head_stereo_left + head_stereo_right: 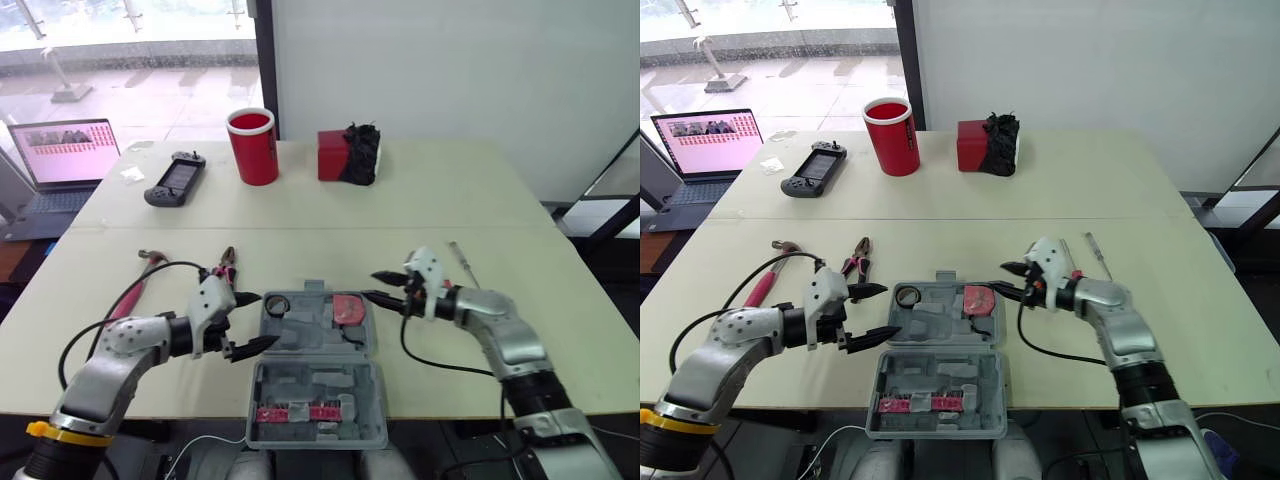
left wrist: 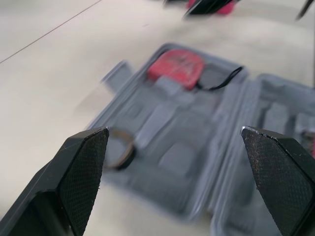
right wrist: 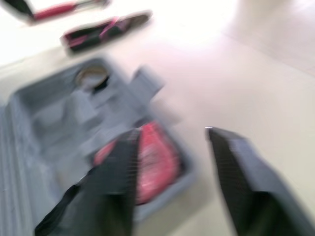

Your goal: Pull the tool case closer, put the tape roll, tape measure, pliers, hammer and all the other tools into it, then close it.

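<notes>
Left eye view is showing the tool case [image 1: 312,385] lying open at the table's [image 1: 450,200] near edge, between both grippers. Its far half is holding the tape roll [image 1: 277,303] in the left corner pocket and the red tape measure [image 1: 349,308] in the right one. Its near half is carrying a red strip [image 1: 297,412]. The left gripper [image 1: 262,320] is hovering beside the case, fingers spread wide. The right gripper [image 1: 372,286] is hanging with fingers apart at the tape measure's edge. Pliers [image 1: 226,262] and hammer [image 1: 765,283] are lying left of the case. Writing on the laptop [image 1: 65,155] is too small to read.
</notes>
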You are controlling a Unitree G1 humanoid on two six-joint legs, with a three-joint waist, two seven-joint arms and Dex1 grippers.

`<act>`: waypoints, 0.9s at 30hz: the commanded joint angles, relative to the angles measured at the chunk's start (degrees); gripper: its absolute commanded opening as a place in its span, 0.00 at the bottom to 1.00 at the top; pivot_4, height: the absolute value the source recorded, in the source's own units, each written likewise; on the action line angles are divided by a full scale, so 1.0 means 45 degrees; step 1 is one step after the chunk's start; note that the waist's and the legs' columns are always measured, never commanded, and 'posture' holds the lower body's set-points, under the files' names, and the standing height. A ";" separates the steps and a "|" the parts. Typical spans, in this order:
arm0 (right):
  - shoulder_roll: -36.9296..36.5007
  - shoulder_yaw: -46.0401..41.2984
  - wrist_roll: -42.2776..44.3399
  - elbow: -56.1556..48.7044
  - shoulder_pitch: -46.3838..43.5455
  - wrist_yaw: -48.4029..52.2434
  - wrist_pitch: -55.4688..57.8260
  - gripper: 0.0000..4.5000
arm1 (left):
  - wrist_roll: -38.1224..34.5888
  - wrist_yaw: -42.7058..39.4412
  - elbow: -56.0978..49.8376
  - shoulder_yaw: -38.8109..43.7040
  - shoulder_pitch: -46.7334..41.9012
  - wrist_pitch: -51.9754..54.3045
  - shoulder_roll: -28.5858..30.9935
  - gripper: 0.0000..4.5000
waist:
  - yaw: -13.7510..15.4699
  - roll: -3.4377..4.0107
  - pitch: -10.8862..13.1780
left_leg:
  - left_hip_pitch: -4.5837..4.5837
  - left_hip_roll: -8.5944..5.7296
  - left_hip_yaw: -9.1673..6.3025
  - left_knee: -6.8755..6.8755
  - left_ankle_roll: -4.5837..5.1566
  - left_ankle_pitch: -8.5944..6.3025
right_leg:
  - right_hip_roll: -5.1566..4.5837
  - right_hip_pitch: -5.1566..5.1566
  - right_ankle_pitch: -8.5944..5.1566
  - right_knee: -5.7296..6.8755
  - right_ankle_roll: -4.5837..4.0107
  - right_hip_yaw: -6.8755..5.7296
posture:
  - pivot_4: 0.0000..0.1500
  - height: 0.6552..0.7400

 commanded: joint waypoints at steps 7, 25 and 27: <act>-0.1241 -0.2763 0.0894 -0.1953 0.3630 -0.0834 -0.0045 0.99 | 0.0140 0.1628 0.1265 0.3467 0.3092 -0.2659 -0.0566 1.00 | -0.0056 -0.0001 0.0002 | -0.0002 0.0001 0.0006 -0.0004 0.0000 -0.0001 | -0.0002 -0.0014 -0.0013 -0.0007 -0.0017 0.0008 | 1.00 1.00; -0.2122 -0.5981 0.1977 -0.0246 0.5772 -0.0716 -0.1277 0.99 | -0.0891 0.2281 0.4707 0.6724 0.4710 -0.4502 -0.1222 1.00 | -0.0030 -0.0028 -0.0010 | -0.0006 0.0001 0.0020 -0.0010 -0.0009 -0.0006 | -0.0010 -0.0019 -0.0029 -0.0049 -0.0055 0.0014 | 1.00 1.00; -0.2045 -0.5819 0.2211 -0.0731 0.5752 -0.0684 -0.1015 0.99 | -0.1041 0.2331 0.4574 0.6658 0.4627 -0.4233 -0.1285 1.00 | -0.0045 -0.0027 -0.0010 | -0.0006 0.0001 0.0020 -0.0014 -0.0009 -0.0007 | -0.0009 -0.0019 -0.0029 -0.0054 -0.0054 0.0014 | 1.00 1.00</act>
